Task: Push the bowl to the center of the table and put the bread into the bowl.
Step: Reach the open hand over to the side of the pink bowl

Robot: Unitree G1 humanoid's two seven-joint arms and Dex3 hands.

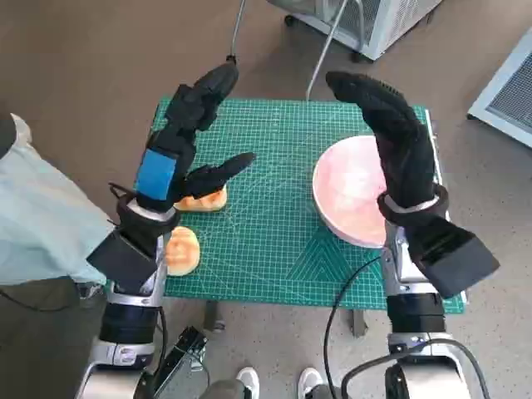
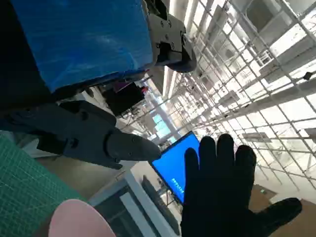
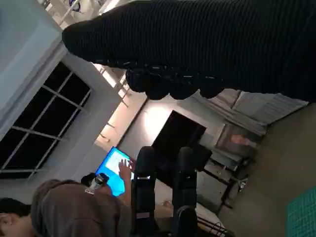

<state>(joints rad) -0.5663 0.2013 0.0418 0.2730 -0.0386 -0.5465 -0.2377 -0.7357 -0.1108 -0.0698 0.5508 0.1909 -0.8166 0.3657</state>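
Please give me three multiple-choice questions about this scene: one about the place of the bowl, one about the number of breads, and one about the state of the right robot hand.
1. Where on the green mat is the pink bowl?
A. on the robot's left
B. on the robot's right
C. off the mat

2. How many breads are visible?
A. one
B. two
C. four

3. The right robot hand is:
A. open, holding nothing
B. holding a bread
C. gripping the bowl rim

Answers: 1 B, the bowl lies under the right robot hand. 2 B, one bread sits beside the left robot hand, another bread is nearer the robot. 3 A, its fingers are spread above the bowl.
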